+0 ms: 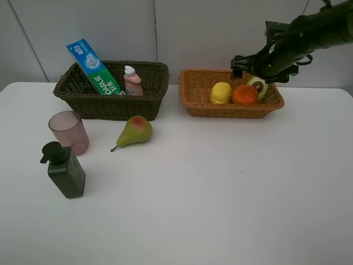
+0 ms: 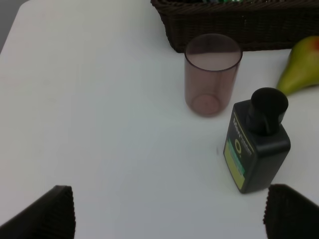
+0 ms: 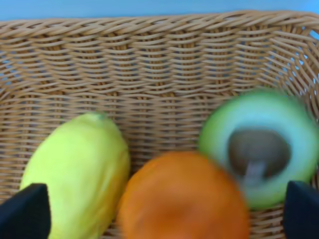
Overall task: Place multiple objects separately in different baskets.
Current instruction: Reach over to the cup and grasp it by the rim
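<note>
**Three fruits in the tan basket, right claw spread wide above them**

In the high view the tan basket sits at the upper right of the frame. It holds the lemon, the orange and the avocado half in a row from left to right. The lemon and orange are close side by side. The avocado half lies at the right end with its cut face and stone showing, and it looks blurred in the right wrist view.

The right claw hangs over this basket on an arm that reaches in from the upper right corner. Its two fingers stand wide apart and hold nothing.

The dark basket sits at the upper left. The toothpaste box leans tilted inside it, with its upper end poking out above the rim. The pink bottle stands upright just to the right of the box.

On the white table, the pear lies on its side just in front of the dark basket. Left of the pear stands the pink cup, upright. The dark green pump bottle stands near the cup, towards the lower left.

The left claw appears only in its own wrist view. It hangs over bare table near the cup and pump bottle, with its fingers fully spread and gripping nothing.
</note>
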Action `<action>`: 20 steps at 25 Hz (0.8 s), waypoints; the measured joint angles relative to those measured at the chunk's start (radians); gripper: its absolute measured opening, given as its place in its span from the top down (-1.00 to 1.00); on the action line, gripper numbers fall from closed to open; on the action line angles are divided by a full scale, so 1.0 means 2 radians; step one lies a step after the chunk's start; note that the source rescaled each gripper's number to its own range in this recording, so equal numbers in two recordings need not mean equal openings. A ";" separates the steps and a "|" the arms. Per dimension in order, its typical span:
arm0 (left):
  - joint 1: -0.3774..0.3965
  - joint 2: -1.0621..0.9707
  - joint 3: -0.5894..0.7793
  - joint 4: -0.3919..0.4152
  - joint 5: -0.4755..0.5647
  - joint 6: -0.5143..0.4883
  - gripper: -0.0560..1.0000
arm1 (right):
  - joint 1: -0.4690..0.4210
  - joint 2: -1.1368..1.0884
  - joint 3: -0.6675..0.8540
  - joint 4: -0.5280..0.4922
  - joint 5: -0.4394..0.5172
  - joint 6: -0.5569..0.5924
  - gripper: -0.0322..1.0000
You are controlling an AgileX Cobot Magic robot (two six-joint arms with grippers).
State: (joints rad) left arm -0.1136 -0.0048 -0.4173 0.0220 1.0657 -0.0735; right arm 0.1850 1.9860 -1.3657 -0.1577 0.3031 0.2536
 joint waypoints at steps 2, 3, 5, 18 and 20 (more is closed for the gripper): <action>0.000 0.000 0.000 0.000 0.000 0.000 -1.00 | 0.000 0.000 0.000 0.000 0.000 0.000 -0.98; 0.000 0.000 0.000 0.000 0.000 0.000 -1.00 | 0.000 0.000 0.000 0.001 0.000 0.000 -0.98; 0.000 0.000 0.000 0.000 0.000 0.000 -1.00 | 0.000 0.000 0.000 0.003 0.000 0.000 -1.00; 0.000 0.000 0.000 0.000 0.000 0.000 -1.00 | 0.000 0.000 0.000 0.006 0.005 0.000 -1.00; 0.000 0.000 0.000 0.000 0.000 0.000 -1.00 | 0.000 0.000 0.000 0.006 0.012 0.000 -1.00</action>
State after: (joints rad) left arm -0.1136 -0.0048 -0.4173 0.0220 1.0657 -0.0735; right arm 0.1850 1.9860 -1.3657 -0.1459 0.3268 0.2536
